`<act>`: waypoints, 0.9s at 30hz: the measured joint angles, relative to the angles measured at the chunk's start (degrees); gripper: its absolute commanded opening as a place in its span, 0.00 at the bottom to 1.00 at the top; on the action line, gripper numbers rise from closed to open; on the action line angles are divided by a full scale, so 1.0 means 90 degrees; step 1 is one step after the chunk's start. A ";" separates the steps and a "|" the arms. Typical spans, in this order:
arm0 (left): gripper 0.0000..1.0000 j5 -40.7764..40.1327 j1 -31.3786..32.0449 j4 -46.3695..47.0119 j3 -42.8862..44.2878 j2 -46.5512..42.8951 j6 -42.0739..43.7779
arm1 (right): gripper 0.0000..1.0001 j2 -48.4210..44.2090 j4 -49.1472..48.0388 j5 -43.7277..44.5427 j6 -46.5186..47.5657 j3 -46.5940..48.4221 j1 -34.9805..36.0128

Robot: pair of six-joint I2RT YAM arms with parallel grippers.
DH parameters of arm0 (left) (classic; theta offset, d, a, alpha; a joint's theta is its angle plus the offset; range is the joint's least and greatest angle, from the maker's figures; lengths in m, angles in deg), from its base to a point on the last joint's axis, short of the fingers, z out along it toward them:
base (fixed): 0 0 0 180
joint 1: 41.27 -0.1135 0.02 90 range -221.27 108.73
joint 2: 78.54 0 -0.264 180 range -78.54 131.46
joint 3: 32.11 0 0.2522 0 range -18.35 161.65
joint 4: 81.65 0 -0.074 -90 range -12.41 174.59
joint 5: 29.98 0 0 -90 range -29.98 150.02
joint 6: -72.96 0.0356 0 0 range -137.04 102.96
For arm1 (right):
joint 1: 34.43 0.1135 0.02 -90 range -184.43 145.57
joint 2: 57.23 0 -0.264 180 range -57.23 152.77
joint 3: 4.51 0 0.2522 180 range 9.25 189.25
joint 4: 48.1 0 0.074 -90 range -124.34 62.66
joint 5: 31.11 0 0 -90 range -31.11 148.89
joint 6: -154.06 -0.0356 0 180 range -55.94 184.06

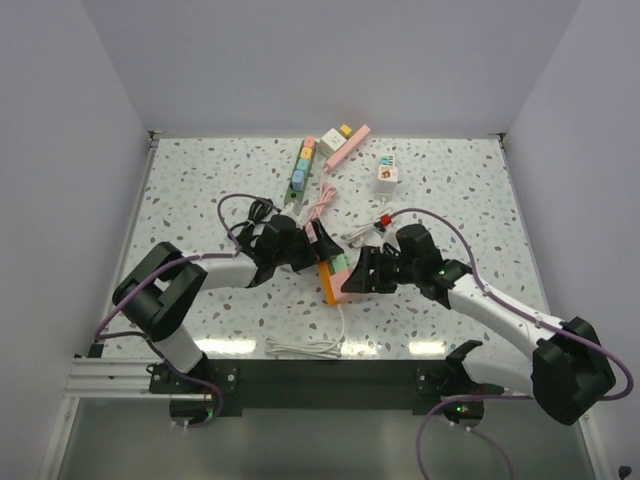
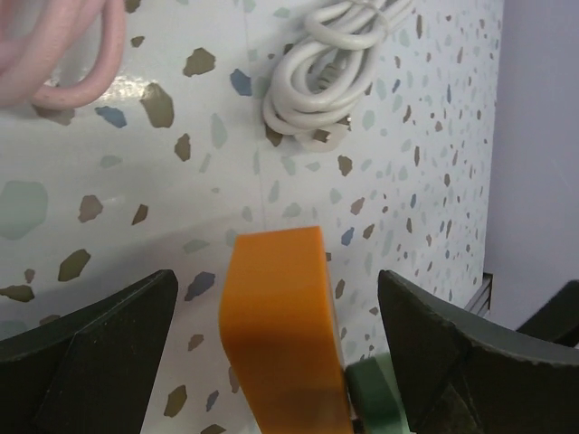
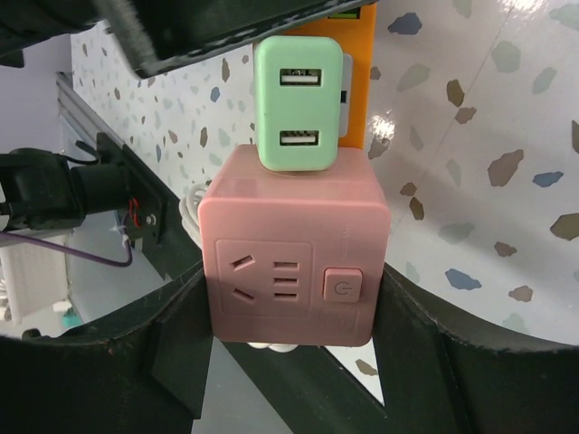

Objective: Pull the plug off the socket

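Underneath everything lies the speckled worktop (image 1: 200, 200), and both arms reach over it toward its middle. The left arm (image 1: 215, 268) comes in from the left side and the right arm (image 1: 490, 305) from the right side, so their ends almost meet.

Between them lies an orange power strip (image 1: 327, 287), with its length running from far to near. The left pincer (image 2: 276, 280) stands wide around the far part of this strip. Its dark fingers (image 2: 99, 353) are on either side of the orange body, and in the left wrist view a gap of worktop shows on both sides, so they do not touch it.

The pink socket cube (image 3: 294, 262) sits at the right side of the strip, near the middle of the worktop. The right pincer (image 3: 291, 280) holds it, one finger (image 3: 425, 353) pressed on each side face. The face toward the camera has socket holes and a small power button.

The green plug (image 3: 298, 104), a small adapter with two USB ports, sits against the far face of the cube, with the orange strip just behind it. How deep it sits in, I cannot tell.

A white coiled cable (image 1: 300, 348) lies near the near edge. At the far side are a strip with coloured buttons (image 1: 300, 168), a pink strip (image 1: 345, 147) and a white cube (image 1: 387, 175).
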 measured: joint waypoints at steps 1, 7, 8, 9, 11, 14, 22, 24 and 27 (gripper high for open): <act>0.95 -0.0058 0.0000 -0.0027 0.0000 0.0092 -0.0029 | 0.00 0.0000 0.0000 0.0010 -0.0024 0.0000 0.0039; 0.66 -0.0192 0.0061 0.0000 0.0000 0.0257 -0.0226 | 0.00 0.0000 -0.0012 0.0107 -0.0131 0.0000 0.0177; 0.61 -0.0192 0.0070 0.0029 -0.0002 0.0257 -0.0240 | 0.00 0.0000 -0.0012 0.0126 -0.0136 0.0000 0.0185; 0.44 -0.0189 0.0080 0.0063 -0.0015 0.0257 -0.0257 | 0.00 0.0000 -0.0005 0.0172 -0.0136 0.0000 0.0192; 0.23 -0.0170 0.0085 0.0214 -0.0107 0.0257 -0.0335 | 0.00 0.0000 0.0017 0.0240 -0.0131 0.0000 0.0197; 0.00 -0.0095 0.0124 0.0595 -0.0185 0.0243 -0.0610 | 0.00 0.0007 0.0138 0.0301 -0.0073 0.0007 0.0289; 0.00 0.0080 0.0121 0.0877 -0.0257 0.0272 -0.0612 | 0.00 -0.0070 0.1069 0.0483 0.0369 0.0500 0.0301; 0.00 0.0185 0.0109 0.1027 -0.0231 0.0272 -0.0597 | 0.00 -0.0262 0.1321 0.0634 0.0486 0.0607 0.0306; 0.00 0.0335 0.0066 0.1098 -0.0189 0.0272 -0.0134 | 0.00 -0.0801 0.1814 0.0894 0.0704 0.0714 0.0306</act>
